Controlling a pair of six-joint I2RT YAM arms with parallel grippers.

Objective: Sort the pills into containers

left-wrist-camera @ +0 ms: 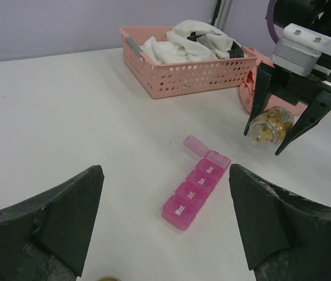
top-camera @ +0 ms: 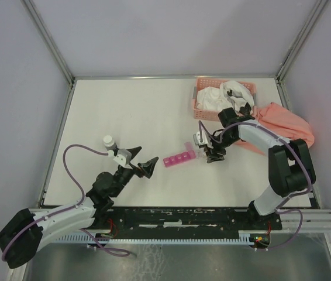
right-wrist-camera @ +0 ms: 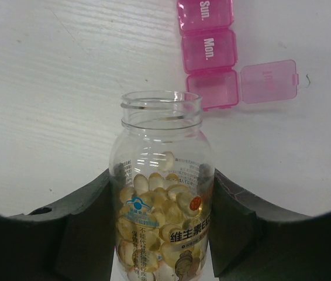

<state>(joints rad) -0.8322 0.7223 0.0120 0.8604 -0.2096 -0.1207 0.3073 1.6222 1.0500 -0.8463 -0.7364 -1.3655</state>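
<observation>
Pills point(right-wrist-camera: 159, 205), yellow and glossy, are packed in a clear uncapped bottle point(right-wrist-camera: 161, 175) that is clenched between the fingers of the right claw point(left-wrist-camera: 265, 140). The bottle is tipped over, its mouth pointed away from the claw toward the pink pill organizer point(left-wrist-camera: 196, 190). The organizer lies flat on the bench point(top-camera: 142, 111), just ahead of the right claw and between it and the left claw point(top-camera: 147, 154). The left claw is spread wide and nothing is held in it.

A spill is judged the main risk. The bottle mouth looks about as wide as the single open compartment point(right-wrist-camera: 213, 89), and it appears to sit just short of that compartment, not over it. If the bottle is tipped further from here, several pills could be released at once, miss the compartment and roll across the bench. The smooth bottle could also slip or turn between the claw's fingers. The organizer is light and could be knocked aside if touched.

By count, one bottle is held and one organizer is seen, with one lid point(right-wrist-camera: 269, 81) flipped open. At least four compartments can be made out, though the exact number cannot be told. The pills are too many to count. One small white-capped bottle point(top-camera: 108, 140) stands behind the left claw, and one pink basket point(top-camera: 197, 108) sits beyond the right claw.
</observation>
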